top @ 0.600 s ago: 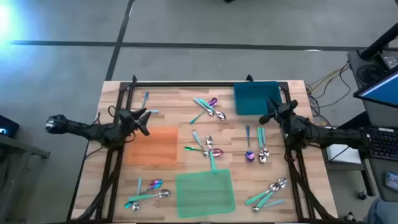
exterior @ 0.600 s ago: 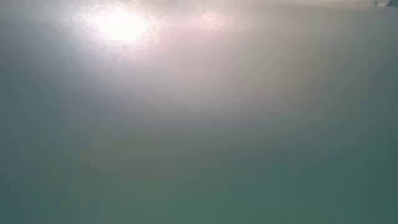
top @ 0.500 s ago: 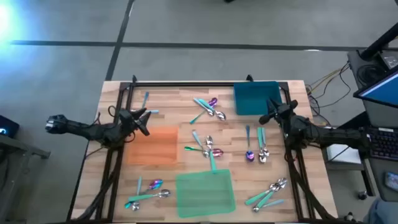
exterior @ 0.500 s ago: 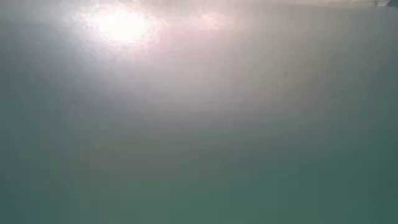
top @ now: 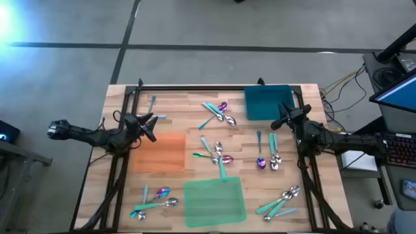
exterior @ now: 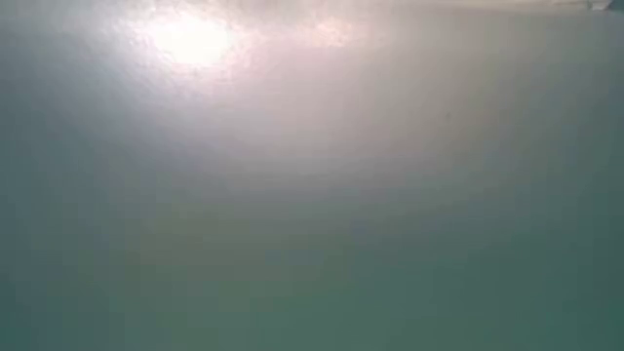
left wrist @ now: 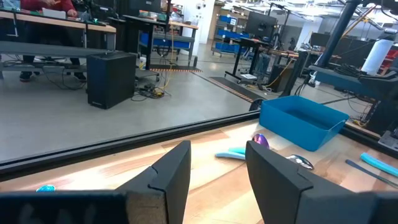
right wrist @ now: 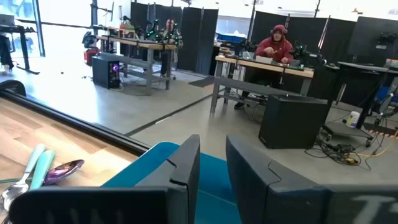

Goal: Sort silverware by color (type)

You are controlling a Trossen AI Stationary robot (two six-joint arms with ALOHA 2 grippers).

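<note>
The left tool waits by the orange mat and the right tool by the teal bin, both with fingers apart, holding nothing; the silverware lies scattered over the counter, so sorting has not started

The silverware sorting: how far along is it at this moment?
Nothing looks done: the orange mat and green mat are bare, apart from one handle overlapping the green mat's edge. Nothing is in hand: the left gripper and right gripper hold nothing. All the silverware remains scattered.
</note>
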